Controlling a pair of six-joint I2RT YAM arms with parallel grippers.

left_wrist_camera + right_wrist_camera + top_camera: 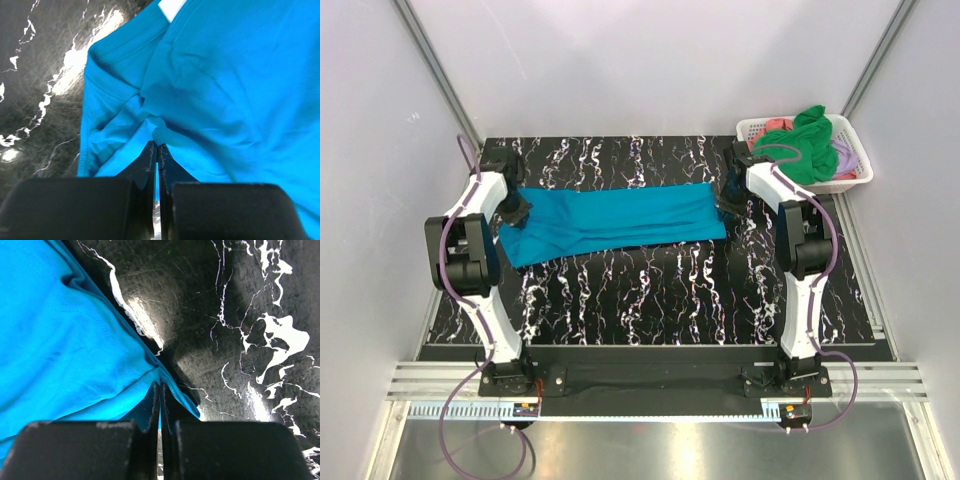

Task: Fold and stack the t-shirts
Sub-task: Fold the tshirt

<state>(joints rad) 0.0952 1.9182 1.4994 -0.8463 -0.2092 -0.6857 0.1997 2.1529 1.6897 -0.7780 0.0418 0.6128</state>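
Top external view showed the teal-blue t-shirt (620, 220) stretched as a long band across the far half of the black, white-veined worktop (650, 300). It ran from side to side between the left arm (470, 250) and the right arm (800, 240), each arm reaching down to one end of it. The cloth's left end lay slightly nearer the arm bases than its right end.

At the far right corner stood a white lattice basket (860, 172), well apart from the spread shirt. It held a green t-shirt (810, 140) heaped on top, with a coral-pink t-shirt (776, 125) and a lilac t-shirt (843, 153) showing beside it.

Left wrist view showed the left fingers (146, 167) clenched together on a bunched fold of the teal cloth, with a stitched seam curving past and a white label (171, 7) at the upper edge.

Right wrist view showed the right fingers (151, 407) likewise pinched tight on the shirt's edge, where it tapered to a corner. A dark shadow lay on the marbled surface beside that edge.
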